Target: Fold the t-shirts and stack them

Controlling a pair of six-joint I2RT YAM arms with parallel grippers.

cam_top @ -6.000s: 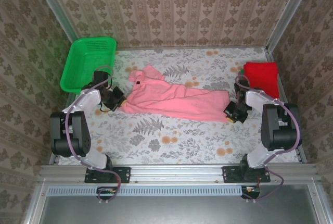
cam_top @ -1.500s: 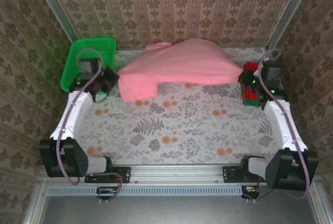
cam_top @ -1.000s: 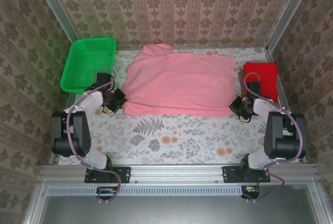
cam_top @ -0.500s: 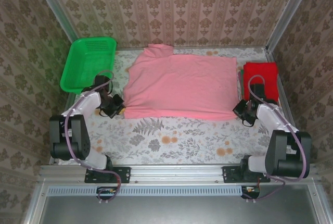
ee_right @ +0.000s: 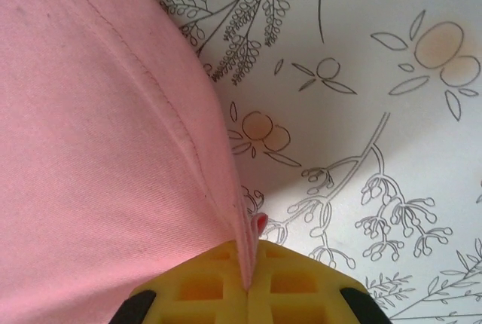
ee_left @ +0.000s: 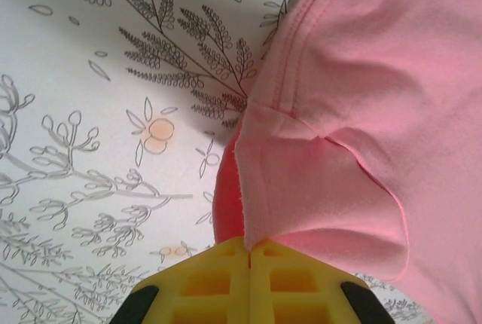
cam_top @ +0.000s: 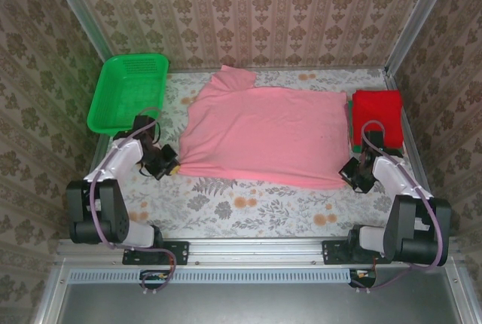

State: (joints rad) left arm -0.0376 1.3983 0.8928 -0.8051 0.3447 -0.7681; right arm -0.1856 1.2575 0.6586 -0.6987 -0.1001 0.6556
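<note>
Jaws clenched on both sides, each pair pinching a near corner of the pink t-shirt (cam_top: 263,132)! Left arm (cam_top: 120,160) and right arm (cam_top: 397,178) sit low, elbows tucked back, wrists at the cloth's edge. That shirt lies spread across the tabletop (cam_top: 248,211). Red t-shirt (cam_top: 376,107) sits folded far right; green basket (cam_top: 126,92) far left.

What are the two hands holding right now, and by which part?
Both hold the pink t-shirt: the left hand pinches its near left corner, the right hand its near right corner.
</note>
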